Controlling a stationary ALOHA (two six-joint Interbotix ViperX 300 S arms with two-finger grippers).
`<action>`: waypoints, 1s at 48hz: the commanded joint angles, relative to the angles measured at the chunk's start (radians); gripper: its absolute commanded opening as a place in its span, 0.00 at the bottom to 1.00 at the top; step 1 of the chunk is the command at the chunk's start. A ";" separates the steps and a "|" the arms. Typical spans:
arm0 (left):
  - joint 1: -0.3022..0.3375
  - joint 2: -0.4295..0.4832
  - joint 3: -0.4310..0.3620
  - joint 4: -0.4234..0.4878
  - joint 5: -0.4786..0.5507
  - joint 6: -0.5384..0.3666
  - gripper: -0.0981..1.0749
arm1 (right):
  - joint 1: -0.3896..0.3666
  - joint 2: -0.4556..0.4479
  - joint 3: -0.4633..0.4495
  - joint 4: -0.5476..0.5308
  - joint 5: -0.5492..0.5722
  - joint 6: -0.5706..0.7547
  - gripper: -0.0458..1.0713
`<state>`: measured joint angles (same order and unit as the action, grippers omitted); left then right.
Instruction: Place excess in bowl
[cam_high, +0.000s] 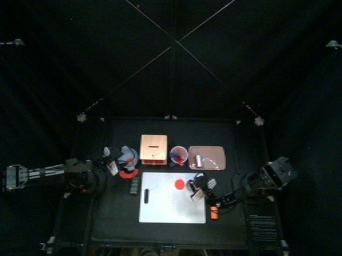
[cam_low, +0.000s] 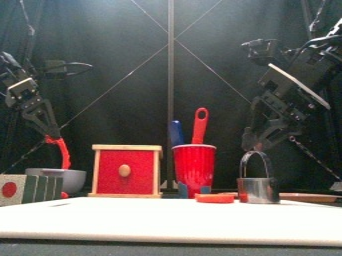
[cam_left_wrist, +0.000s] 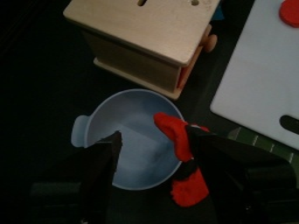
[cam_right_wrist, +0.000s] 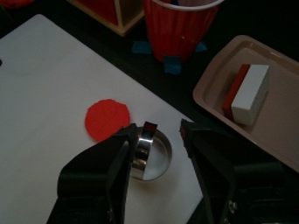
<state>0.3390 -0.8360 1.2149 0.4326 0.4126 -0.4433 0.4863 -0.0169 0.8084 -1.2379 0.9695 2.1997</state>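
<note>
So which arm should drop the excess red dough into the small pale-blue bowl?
Left: its end effector hangs directly over the small pale-blue bowl with the red dough strip at its finger. The right end effector is open above a round metal cutter on the white board.

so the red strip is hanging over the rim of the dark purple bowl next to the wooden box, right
Not quite. The red strip does hang over a rim beside the wooden box, but the bowl is a small pale-blue one, not dark purple. The left wrist view shows this, with the left gripper open above it.
</note>
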 joint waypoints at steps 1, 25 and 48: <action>0.021 0.005 -0.014 0.005 -0.008 -0.002 0.90 | -0.002 -0.028 -0.018 -0.005 0.003 -0.002 0.77; 0.114 0.032 0.017 -0.089 -0.149 0.000 0.90 | -0.005 -0.028 -0.029 -0.008 0.002 -0.003 0.77; 0.043 0.012 0.069 -0.143 -0.192 0.095 0.90 | -0.005 -0.028 -0.028 -0.005 -0.003 -0.005 0.77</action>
<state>0.4188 -0.8176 1.2977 0.2792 0.1994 -0.3636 0.4817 -0.0153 0.7977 -1.2395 0.9664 2.1967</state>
